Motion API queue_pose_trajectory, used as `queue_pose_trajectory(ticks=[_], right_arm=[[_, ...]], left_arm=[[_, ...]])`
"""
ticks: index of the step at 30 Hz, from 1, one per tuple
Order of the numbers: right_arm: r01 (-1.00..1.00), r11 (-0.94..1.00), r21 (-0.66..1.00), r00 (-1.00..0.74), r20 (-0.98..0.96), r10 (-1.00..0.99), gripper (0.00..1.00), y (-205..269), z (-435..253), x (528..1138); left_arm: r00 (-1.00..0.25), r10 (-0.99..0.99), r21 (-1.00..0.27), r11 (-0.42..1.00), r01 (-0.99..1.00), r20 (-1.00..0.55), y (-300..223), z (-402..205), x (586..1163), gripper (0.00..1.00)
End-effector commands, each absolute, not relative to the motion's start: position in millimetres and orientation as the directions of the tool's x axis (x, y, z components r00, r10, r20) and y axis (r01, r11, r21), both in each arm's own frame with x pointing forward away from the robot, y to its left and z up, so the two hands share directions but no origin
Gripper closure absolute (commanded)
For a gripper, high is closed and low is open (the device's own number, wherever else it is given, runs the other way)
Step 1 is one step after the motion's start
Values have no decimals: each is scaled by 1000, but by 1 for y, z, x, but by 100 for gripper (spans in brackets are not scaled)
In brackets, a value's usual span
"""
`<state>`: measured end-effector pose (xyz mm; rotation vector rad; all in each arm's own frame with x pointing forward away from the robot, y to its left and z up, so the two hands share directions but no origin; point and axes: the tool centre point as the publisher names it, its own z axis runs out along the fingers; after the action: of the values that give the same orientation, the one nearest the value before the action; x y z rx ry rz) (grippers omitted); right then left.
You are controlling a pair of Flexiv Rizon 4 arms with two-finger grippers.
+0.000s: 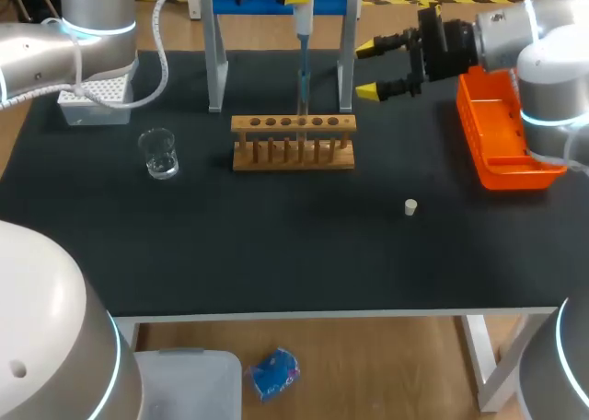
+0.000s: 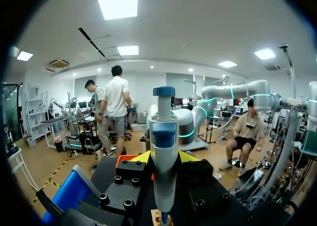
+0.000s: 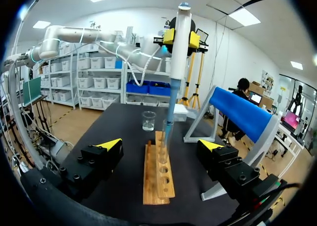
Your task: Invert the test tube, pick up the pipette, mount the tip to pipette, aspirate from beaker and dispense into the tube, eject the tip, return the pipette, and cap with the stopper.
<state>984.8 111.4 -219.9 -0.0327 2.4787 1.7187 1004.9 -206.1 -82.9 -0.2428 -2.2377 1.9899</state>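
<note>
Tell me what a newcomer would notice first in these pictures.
The pipette draws the eye: the left gripper holds it upright over the wooden rack at the back middle of the table, its tip down in a clear tube. Beside it the right gripper hangs open, next to an orange bin. A small white stopper lies alone nearer the front.

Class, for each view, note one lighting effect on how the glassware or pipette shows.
Head view: beaker reads only through highlights on the dark table. Left wrist view: ceiling panels glare above the pipette. Right wrist view: pipette evenly lit.
</note>
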Motion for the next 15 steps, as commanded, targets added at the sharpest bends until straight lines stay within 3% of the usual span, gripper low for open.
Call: queue_pose_trajectory(ticks=[1,15], right_arm=[[-77,449,890,-991,-117,62,0,101,-175,981],[-87,431,898,-963,-186,194,0,104,-53,988]], left_arm=[[-978,209,-993,113,31,-7,-206,-83,1004,100],[-978,209,-993,113,31,-7,-206,-83,1004,100]])
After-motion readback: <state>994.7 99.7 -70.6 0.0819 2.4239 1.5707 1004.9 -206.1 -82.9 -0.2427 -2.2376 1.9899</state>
